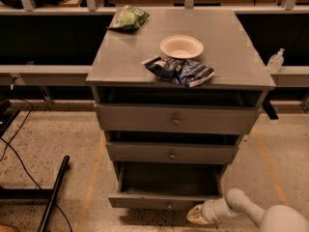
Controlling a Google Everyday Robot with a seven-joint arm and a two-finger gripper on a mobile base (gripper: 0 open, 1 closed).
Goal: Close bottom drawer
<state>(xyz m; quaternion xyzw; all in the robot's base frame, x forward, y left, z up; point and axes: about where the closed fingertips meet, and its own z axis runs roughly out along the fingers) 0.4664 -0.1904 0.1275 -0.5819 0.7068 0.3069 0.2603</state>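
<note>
Low before the bottom drawer [166, 200] front, the tool [195, 215], arm [244, 206] aslant.

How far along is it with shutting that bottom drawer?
Only a little looks done yet: the bottom drawer stands pulled out, its grey inside showing. In hand: the gripper is low by the right part of the drawer's front panel; whether it touches, I cannot tell. Left: most of the push inward.

On the worktop [120, 57] a white bowl [181, 46] sits just behind a blue snack bag [179, 71], a green bag [128, 18] far left.
</note>
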